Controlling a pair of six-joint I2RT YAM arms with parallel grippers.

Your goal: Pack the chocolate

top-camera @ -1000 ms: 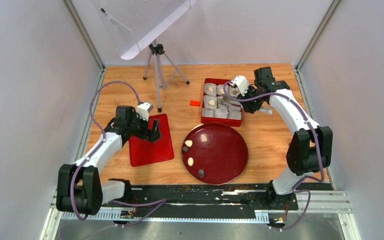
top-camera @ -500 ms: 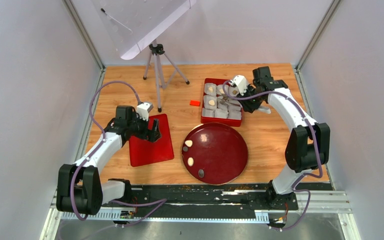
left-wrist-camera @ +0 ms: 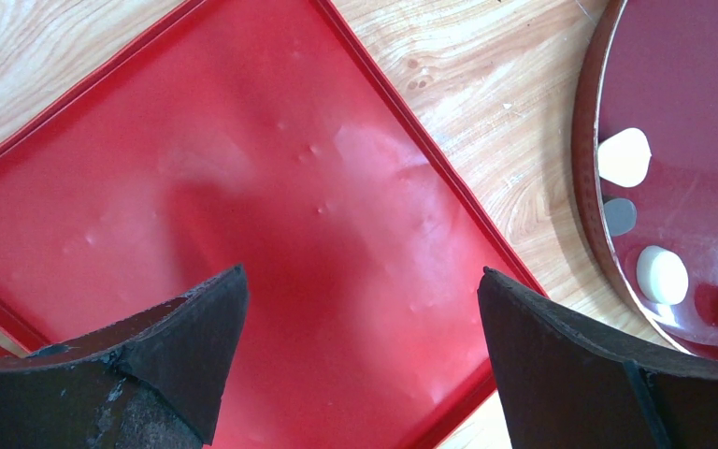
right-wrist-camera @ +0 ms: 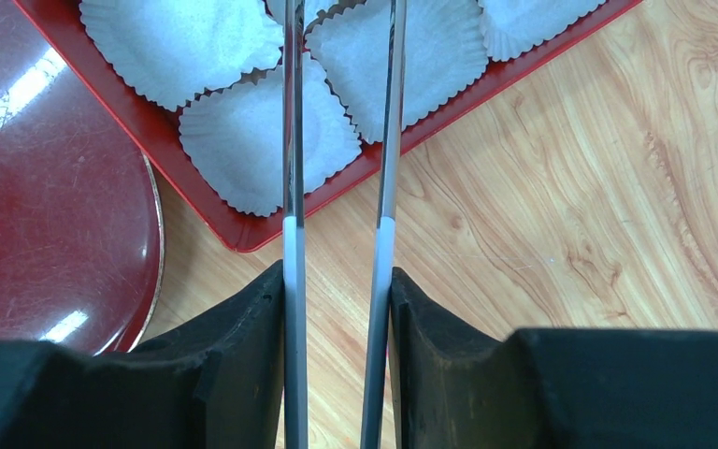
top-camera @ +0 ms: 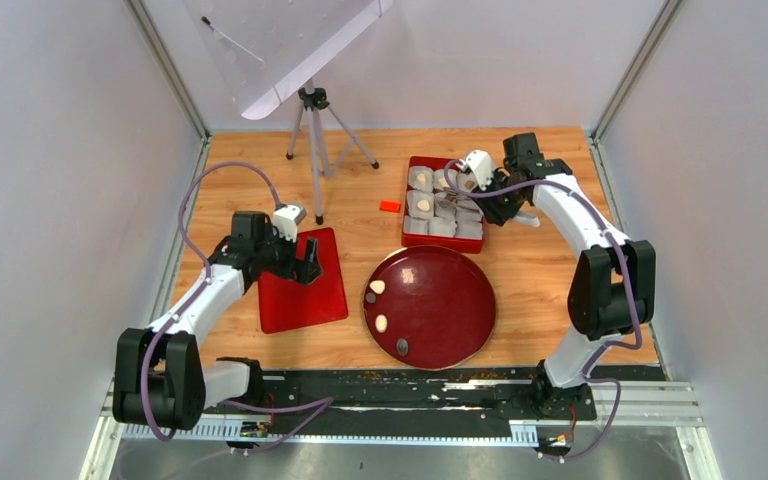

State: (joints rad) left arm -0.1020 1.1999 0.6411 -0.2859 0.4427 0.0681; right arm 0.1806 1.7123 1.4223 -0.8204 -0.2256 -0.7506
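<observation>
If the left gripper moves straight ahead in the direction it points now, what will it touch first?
Most likely the flat red tray. The left gripper is open and aimed at the tray's bare middle, and nothing shows between them. How high above the tray it hangs is unclear from this view.

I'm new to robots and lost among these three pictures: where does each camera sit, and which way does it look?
Top external: fixed above and behind the arms, looking down on the table; both whole arms show.
Left wrist: on the left arm, looking down at the flat red tray; the open left pincer shows.
Right wrist: on the right arm, looking down along the tweezers in the right pincer toward the paper cups.
Shared: both wrist views catch the round plate.
</observation>
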